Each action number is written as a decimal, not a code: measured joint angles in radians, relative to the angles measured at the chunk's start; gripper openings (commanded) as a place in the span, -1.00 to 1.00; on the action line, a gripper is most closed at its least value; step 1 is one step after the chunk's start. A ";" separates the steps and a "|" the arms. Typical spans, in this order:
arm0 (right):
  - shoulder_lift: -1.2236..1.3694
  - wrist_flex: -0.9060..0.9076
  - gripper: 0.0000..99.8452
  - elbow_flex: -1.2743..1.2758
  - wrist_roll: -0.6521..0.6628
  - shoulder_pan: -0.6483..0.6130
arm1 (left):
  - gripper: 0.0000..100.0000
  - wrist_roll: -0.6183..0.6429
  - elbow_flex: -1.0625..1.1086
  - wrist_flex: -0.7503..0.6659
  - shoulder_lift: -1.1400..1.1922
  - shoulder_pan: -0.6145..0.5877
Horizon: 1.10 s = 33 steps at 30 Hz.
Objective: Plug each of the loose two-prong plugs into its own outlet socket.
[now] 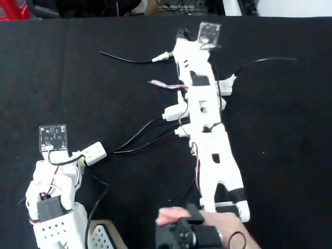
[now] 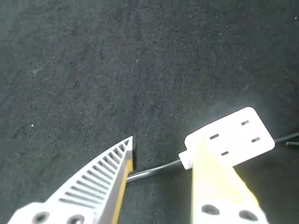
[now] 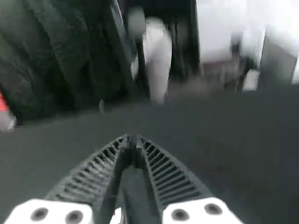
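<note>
Left gripper stands partly open, low over the black cloth worktop. On my wrist feed the white plastic outlet block lies flat with its slotted face up. It sits right at the tip of one finger, outside the gap rather than in it. A thin black cable crosses the cloth between the two fingers. From overhead I find the same outlet block at the near left of the worktop, just beside that arm's front end, with black cables running from it toward the middle.

Right gripper is closed — its ribbed fingers meet at the tips, with nothing I can make out between them. It is lifted off the cloth and points past the far edge of the worktop. That arm lies stretched up the middle of the overhead picture. The first white plug and the second white plug sit close against it on the side toward the outlet block, well apart from the block itself. The third white plug, on its own black cable, lies farther back near the arm's far end — I cannot read its prongs.
</note>
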 measured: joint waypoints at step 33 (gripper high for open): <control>-0.614 1.255 -0.98 0.003 0.284 -0.029 | -0.60 0.060 0.000 0.000 -0.006 0.000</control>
